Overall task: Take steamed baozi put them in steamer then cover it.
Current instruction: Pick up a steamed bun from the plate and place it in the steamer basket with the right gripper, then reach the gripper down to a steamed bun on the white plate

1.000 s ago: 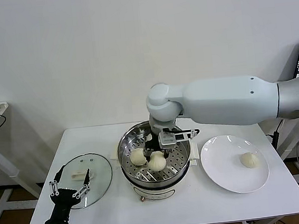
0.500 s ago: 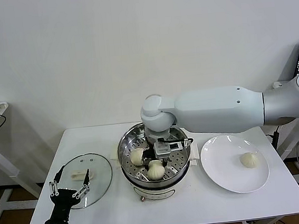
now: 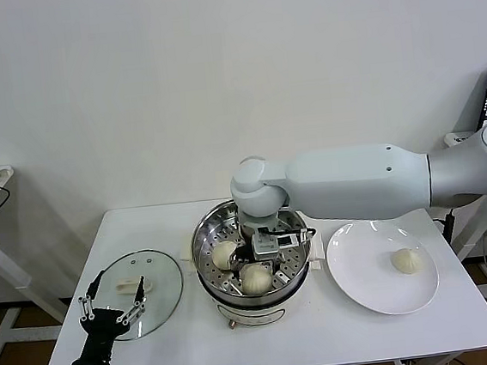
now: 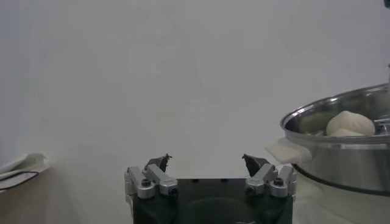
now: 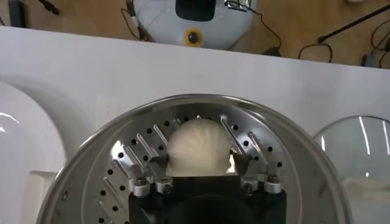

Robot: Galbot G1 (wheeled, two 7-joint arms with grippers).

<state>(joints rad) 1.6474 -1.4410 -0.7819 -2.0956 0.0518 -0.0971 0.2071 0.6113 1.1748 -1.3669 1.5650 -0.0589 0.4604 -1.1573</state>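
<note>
White table [image 3: 145, 231] holds steamer [image 3: 204, 242]. Right gripper [image 3: 260, 269] low inside it, fingers opening around baozi [image 5: 198, 145] over perforated tray. Best: leave bun seated, beside second bun [image 3: 224, 253], then lift gripper away. Last bun [image 3: 406, 260] on plate [image 3: 366, 287]. Cover [image 3: 162, 281] beside left gripper [image 3: 113, 305], fingers spread.

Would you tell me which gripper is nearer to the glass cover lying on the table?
Left. The left gripper hovers at the near edge of the cover, open. The right gripper is inside the steamer, around a baozi.
</note>
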